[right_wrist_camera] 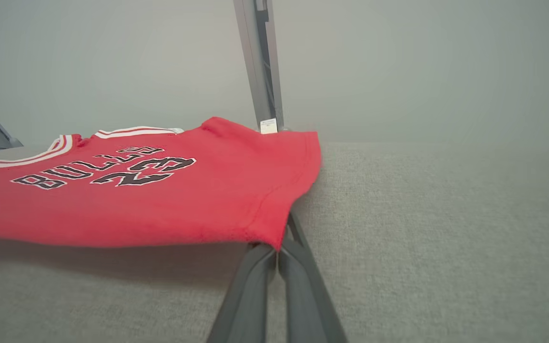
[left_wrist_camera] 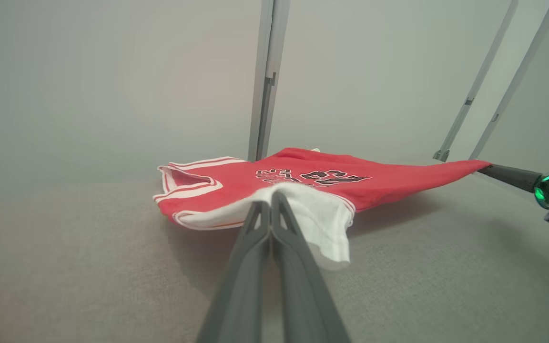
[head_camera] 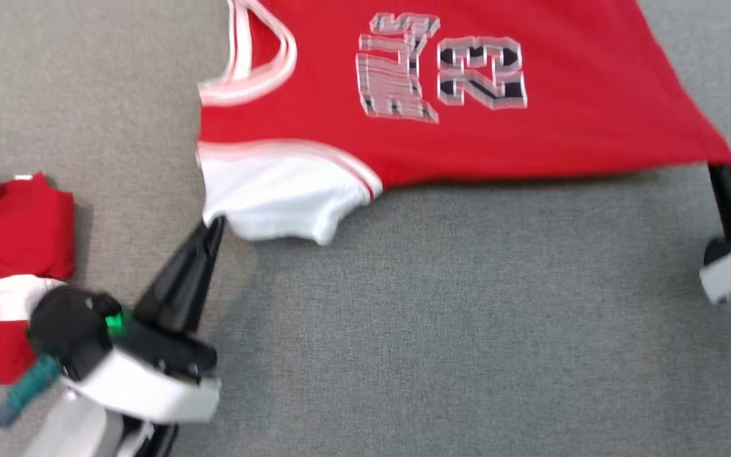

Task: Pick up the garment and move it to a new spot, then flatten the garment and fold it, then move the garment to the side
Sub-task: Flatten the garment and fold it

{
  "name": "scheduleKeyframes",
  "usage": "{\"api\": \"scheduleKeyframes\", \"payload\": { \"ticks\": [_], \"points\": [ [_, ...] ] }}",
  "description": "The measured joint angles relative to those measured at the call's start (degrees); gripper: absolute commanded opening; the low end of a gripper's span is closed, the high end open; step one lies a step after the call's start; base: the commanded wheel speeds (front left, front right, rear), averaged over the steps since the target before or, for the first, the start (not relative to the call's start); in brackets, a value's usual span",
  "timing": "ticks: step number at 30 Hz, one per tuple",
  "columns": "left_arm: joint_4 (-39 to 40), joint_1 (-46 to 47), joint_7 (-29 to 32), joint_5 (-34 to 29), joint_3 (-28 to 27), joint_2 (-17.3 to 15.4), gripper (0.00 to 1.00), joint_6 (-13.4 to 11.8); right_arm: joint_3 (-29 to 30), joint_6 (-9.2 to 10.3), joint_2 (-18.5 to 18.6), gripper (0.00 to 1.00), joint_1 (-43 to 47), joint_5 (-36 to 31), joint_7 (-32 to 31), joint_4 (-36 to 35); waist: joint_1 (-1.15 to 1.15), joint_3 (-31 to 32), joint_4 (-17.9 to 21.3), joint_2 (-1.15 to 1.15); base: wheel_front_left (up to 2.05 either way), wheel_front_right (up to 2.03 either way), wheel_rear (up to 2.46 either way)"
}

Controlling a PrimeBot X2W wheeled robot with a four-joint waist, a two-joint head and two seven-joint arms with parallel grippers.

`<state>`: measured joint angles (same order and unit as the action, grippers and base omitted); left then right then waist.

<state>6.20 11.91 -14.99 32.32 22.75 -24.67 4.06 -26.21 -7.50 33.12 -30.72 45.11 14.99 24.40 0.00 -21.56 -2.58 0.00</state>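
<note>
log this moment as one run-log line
phase: flatten | left gripper: shut on Bulls jersey white edge | right gripper: shut on red hem corner | jersey edge: raised, taut between grippers | aside: crumpled red-white garment

I log open grey surface (head_camera: 467,317) on the near side of the stretched jersey (head_camera: 562,95), a crumpled red-and-white heap (head_camera: 4,254) close beside my left gripper (head_camera: 216,222), and an upright post (left_wrist_camera: 267,71) behind the jersey.

A grey, felt-like surface (head_camera: 467,317) is stretching flat to a plain pale wall (left_wrist_camera: 112,71). A grey metal post (left_wrist_camera: 267,71) is standing upright against the wall, two thin struts (left_wrist_camera: 484,81) are leaning nearby, and soft, even light is falling.
</note>
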Motion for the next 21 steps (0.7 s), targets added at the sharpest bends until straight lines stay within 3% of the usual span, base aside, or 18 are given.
{"api": "scheduleKeyframes", "payload": {
  "ticks": [9, 21],
  "points": [
    [4.21, -11.45, 1.45, 0.60, 2.32, -0.64, 0.00, -2.78, 6.67, 0.00, -1.18, 0.00, 15.23, -3.87, -0.01, -5.14, 0.00, 5.64, -0.35, 0.00, 0.00, 0.00, 0.00],
    [13.66, -22.85, 6.80, 2.59, 3.78, -4.88, 0.00, -5.73, 13.29, 0.00, -1.40, 0.00, 35.21, -6.43, 0.00, -12.63, 0.00, 8.90, -1.98, 0.00, 0.00, 0.00, 0.00]
  ]
}}
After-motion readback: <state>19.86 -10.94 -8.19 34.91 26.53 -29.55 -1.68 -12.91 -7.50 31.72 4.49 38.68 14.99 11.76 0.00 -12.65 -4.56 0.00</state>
